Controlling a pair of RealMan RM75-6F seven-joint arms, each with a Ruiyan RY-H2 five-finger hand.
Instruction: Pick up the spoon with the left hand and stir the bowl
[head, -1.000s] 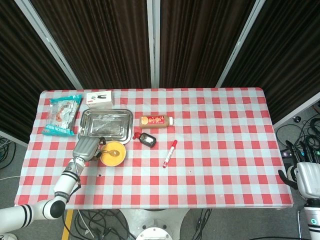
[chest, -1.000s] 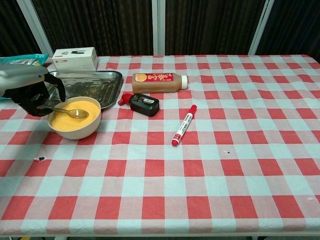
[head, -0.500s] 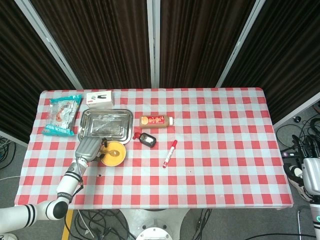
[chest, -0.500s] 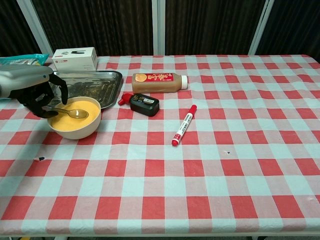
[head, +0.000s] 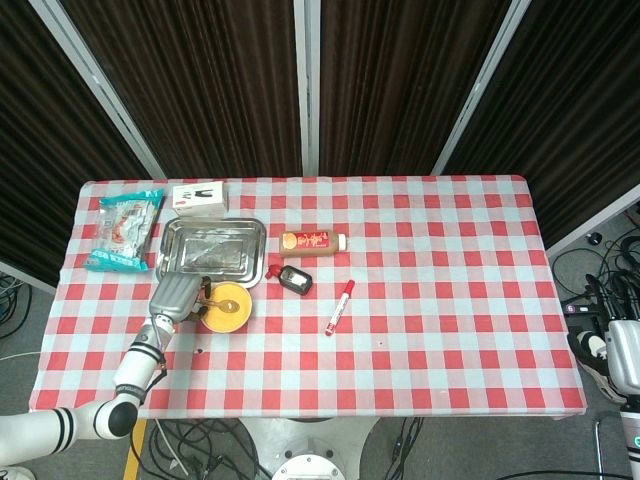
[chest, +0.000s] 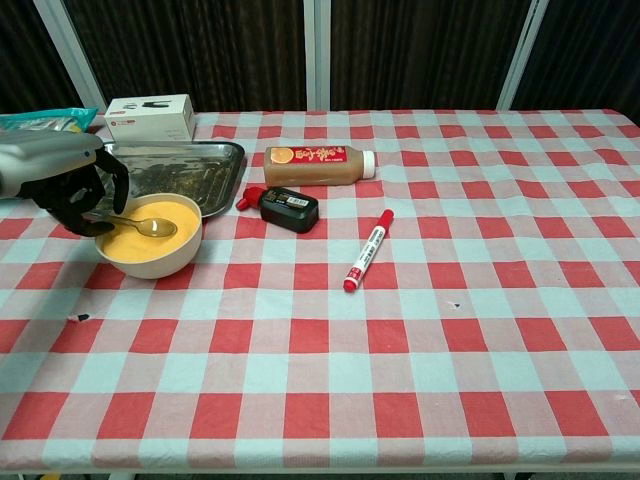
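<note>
A yellow bowl stands on the checked table near its left front. A metal spoon lies with its scoop in the bowl and its handle pointing left. My left hand is at the bowl's left rim, its dark fingers curled around the spoon's handle. My right hand hangs off the table's right edge in the head view, and how its fingers stand is unclear.
A steel tray sits just behind the bowl, with a white box and a snack bag further back. A brown bottle, a black device and a red marker lie right of the bowl.
My left hand has shifted slightly toward the bowl and back, keeping hold of the spoon handle. My right hand has stayed at about the same height at the right edge of the head view.
</note>
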